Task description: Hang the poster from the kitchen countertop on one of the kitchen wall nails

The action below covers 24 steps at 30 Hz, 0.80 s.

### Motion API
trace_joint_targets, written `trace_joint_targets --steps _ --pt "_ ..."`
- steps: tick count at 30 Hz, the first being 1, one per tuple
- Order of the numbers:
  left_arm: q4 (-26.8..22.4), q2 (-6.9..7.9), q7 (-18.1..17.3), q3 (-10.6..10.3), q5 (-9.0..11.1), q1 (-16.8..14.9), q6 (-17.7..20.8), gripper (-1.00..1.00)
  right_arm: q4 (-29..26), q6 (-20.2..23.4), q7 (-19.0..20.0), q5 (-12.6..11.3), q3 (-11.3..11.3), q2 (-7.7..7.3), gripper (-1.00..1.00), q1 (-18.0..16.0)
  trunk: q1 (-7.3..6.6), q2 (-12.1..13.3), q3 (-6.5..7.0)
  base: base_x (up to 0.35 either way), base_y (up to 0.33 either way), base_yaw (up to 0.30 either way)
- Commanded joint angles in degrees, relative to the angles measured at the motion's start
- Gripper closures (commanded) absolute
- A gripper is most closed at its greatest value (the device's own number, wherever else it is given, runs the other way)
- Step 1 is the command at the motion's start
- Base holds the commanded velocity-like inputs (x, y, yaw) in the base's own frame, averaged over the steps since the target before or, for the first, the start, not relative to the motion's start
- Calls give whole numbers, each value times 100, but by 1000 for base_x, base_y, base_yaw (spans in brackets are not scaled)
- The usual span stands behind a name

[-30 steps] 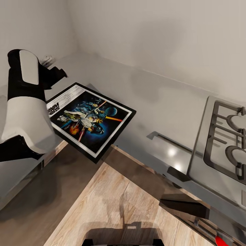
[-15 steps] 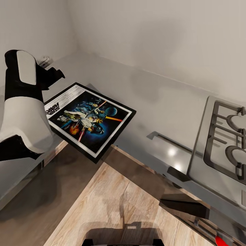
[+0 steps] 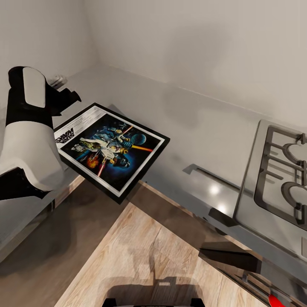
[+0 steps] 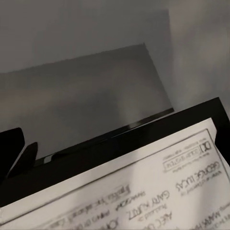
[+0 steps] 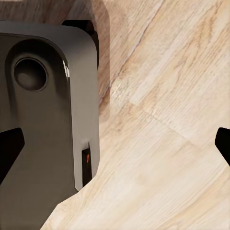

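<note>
**Q:** What is at nine o'clock in the head view?

**A:** My left arm [image 3: 30,128], white and black, reaches over the kitchen countertop [image 3: 196,123] toward the corner of the room. My left gripper [image 3: 70,97] sits at the poster's far edge, about ten o'clock. From my left wrist, one dark fingertip [image 4: 12,148] shows beside the black frame; I cannot tell whether my fingers are apart or together.

**Q:** And the poster?

**A:** The poster [image 3: 111,147] lies flat near the centre, its title strip toward my arm. Its near corner juts out past the counter's edge, over the wooden floor [image 3: 140,256].

**Q:** Further right?

**A:** The steel gas hob [image 3: 281,170] sits at three o'clock. My right gripper [image 5: 115,143] hangs spread wide above the floor, beside my grey base [image 5: 48,120].
</note>
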Motion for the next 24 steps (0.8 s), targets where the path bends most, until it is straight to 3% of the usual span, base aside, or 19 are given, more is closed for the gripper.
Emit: trace_joint_targets --steps 1,17,24 --pt "-2 -4 53 17 60 -5 5 -100 6 0 55 -45 -27 -1 -100 -2 0 -2 -4 0 0 0" --pt "260 3 60 20 63 23 2 -100 6 0 55 -45 -27 -1 -100 -2 0 -2 -4 0 0 0" --pt "355 10 60 143 65 22 -3 -100 6 0 55 -45 -27 -1 -100 -2 0 -2 -4 0 0 0"
